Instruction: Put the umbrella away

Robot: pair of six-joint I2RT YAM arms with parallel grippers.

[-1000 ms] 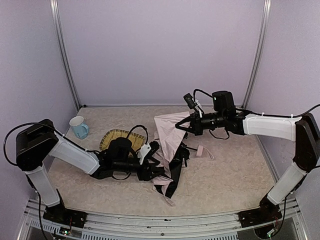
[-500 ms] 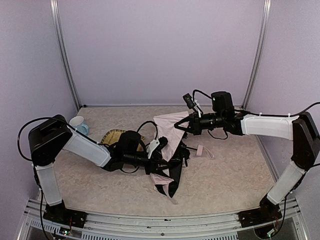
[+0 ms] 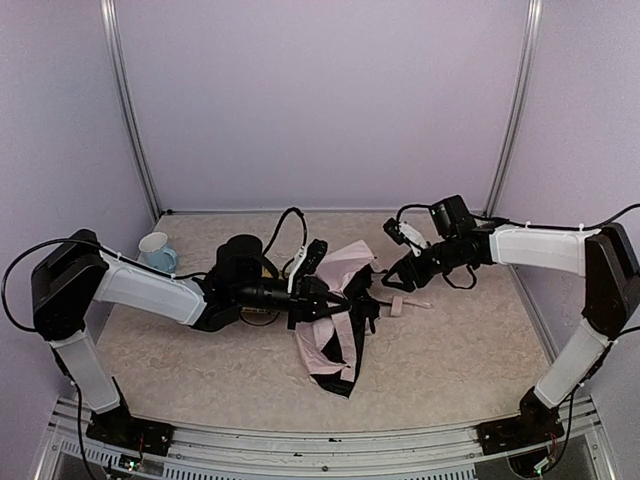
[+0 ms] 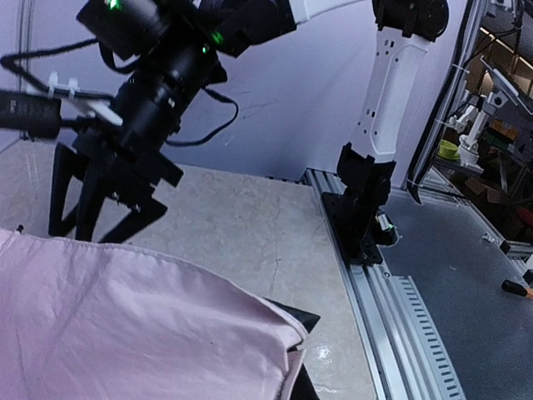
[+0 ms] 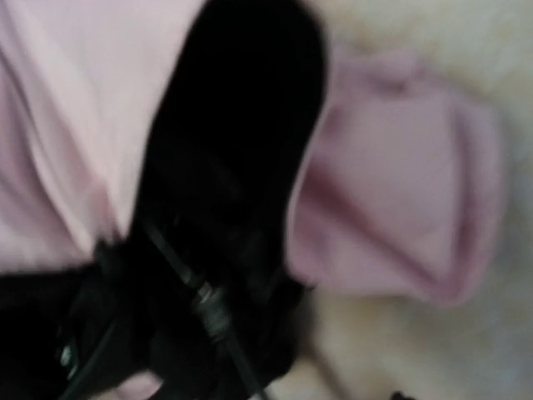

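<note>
Umbrella (image 3: pixel 335 330) crumpled mid-table, pale pink fabric over black lining, shaft lost among the folds. Small pink handle (image 3: pixel 398 306) at the heap's 3 o'clock, only a blur in the right wrist view. Left gripper (image 3: pixel 328 296) sunk into the fabric at the heap's 11 o'clock, clamped on it. Right gripper (image 3: pixel 398 285) just beyond the handle, fingers (image 4: pixel 60 187) spread, nothing between them. Mug (image 3: pixel 158 253) well off at 9 o'clock.

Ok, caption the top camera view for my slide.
Crumpled pink umbrella being put away: left gripper at its fabric, right gripper open near the handle.
</note>
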